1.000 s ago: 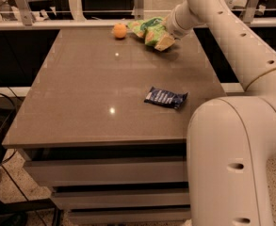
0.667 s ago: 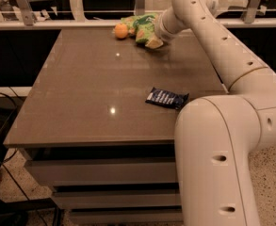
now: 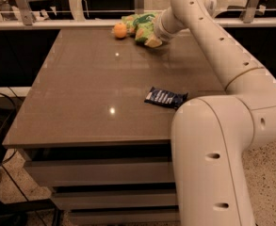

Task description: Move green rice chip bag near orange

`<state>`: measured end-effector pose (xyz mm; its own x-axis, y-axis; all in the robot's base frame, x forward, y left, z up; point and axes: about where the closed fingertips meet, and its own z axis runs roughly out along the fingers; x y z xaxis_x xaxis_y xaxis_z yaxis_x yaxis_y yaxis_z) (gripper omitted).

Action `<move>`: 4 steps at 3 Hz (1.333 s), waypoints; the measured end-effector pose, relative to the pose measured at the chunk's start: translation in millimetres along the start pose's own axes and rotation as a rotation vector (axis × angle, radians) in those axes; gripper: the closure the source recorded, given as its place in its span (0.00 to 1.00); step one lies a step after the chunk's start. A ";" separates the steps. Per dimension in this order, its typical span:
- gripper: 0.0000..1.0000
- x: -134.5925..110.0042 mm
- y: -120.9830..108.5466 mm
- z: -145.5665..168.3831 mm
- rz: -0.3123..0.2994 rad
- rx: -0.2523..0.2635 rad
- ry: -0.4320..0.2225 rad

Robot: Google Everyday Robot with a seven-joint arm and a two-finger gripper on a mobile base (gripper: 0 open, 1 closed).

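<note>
The green rice chip bag (image 3: 140,24) is at the far edge of the brown table (image 3: 90,74), right beside the orange (image 3: 120,29), almost touching it. My gripper (image 3: 155,35) reaches in from the right at the bag's right end and is opening to let go of the bag, which is bunched and tilted. The white arm covers part of the bag's right side.
A small dark-blue wrapper packet (image 3: 165,97) lies on the table's right side, near the arm's big lower link (image 3: 213,149). A rail and glass panel (image 3: 81,22) run just behind the table's far edge. Drawers sit under the front edge.
My gripper has moved left along the far edge with the green bag in it. The bag now sits closer to the orange. The orange and blue packet have not moved.
</note>
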<state>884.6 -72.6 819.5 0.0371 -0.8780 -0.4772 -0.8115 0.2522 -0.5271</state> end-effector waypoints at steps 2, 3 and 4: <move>0.00 -8.3 -8.8 -11.8 0.000 0.000 0.000; 0.00 -13.7 -14.6 -18.8 0.000 0.000 0.000; 0.00 -13.9 -14.6 -18.9 0.000 0.000 0.000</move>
<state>884.9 -71.8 847.1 0.0372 -0.8779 -0.4775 -0.8118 0.2521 -0.5268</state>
